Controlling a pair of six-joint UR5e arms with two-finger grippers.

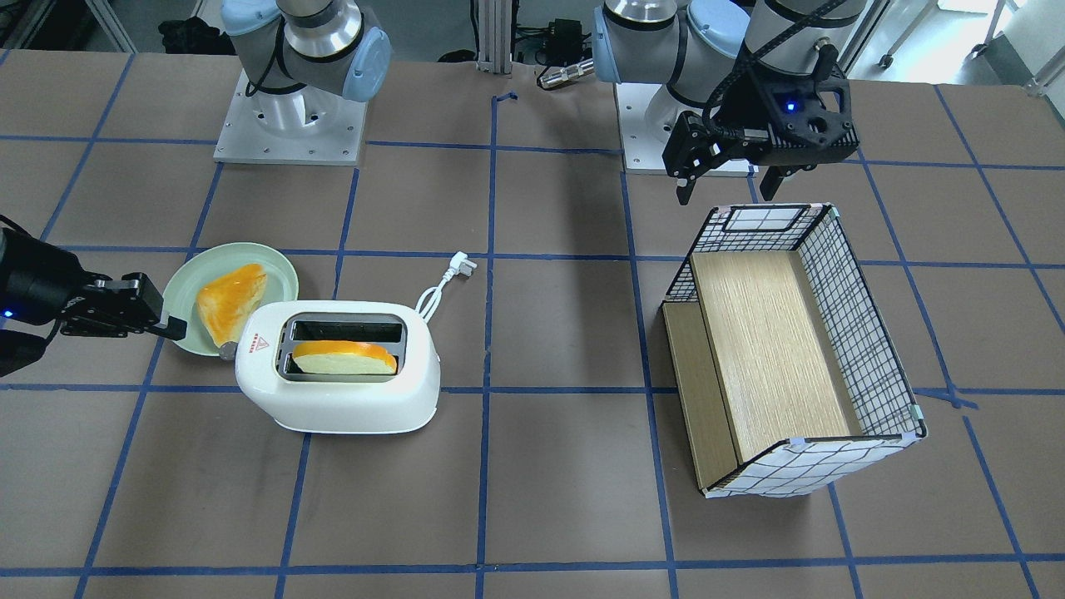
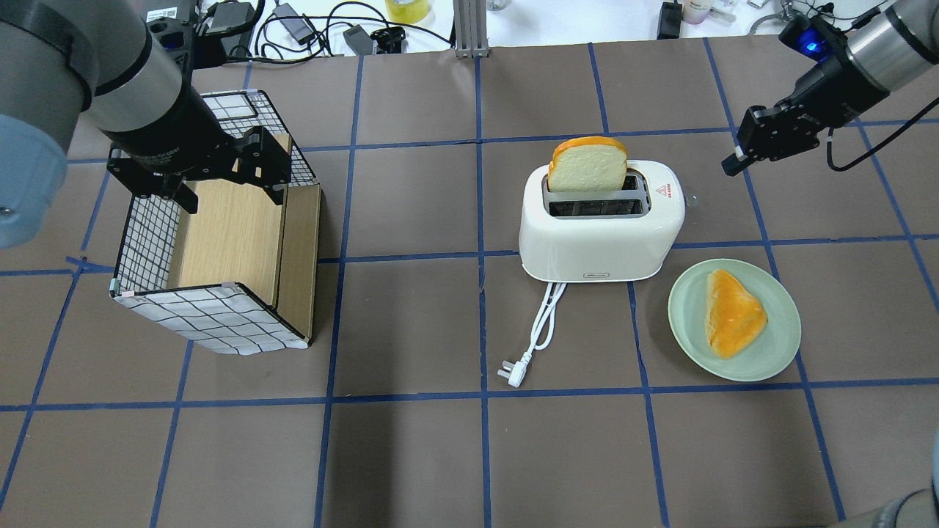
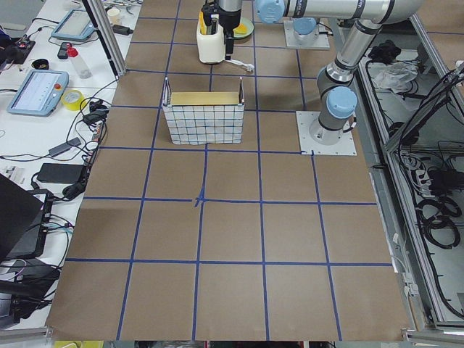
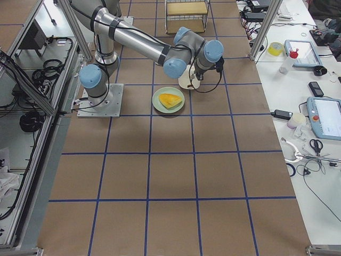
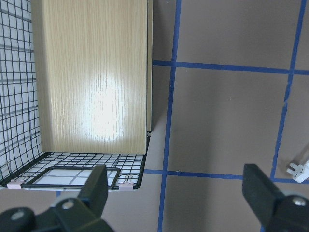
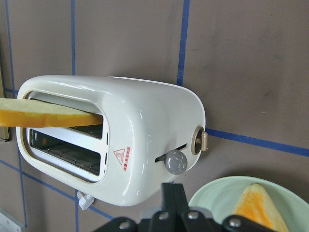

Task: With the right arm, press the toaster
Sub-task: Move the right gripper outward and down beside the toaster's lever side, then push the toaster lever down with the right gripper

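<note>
Rt gripper (image 1: 176, 329): clenched, fingers tight together, nothing between them. Hangs off lever end of toaster (image 1: 333, 399), near but not touching. From front-facing cam, sits over rim of plate (image 1: 187, 279). Reaches in on rt arm (image 2: 877, 48), from table's far side in overhead view.

Rt wrist cam, aimed at that end: grey lever (image 6: 200, 141) at upper end of its slit, gold dial (image 6: 175, 161) just beside it, red warning sticker on top face.

Toaster: upright on table (image 1: 566, 466), between box and plate, long side toward robot. Holds bread slice (image 2: 587, 165) in slot farther from robot, sticking well out. Cord (image 2: 546, 315) trailing toward robot, plug (image 2: 513, 370) lying loose on tabletop.

Plate: pale green, just beside toaster's lever end, on robot's side. Carries second slice (image 2: 730, 312), lying flat.

L gripper (image 1: 726, 193): released, fingers spread wide, nothing held. Hovers over robot-side end of grid-patterned box (image 1: 857, 316), well apart from toaster. Box: open at top, wood panels inside.

Table: brown, w/ blue tape grid.
</note>
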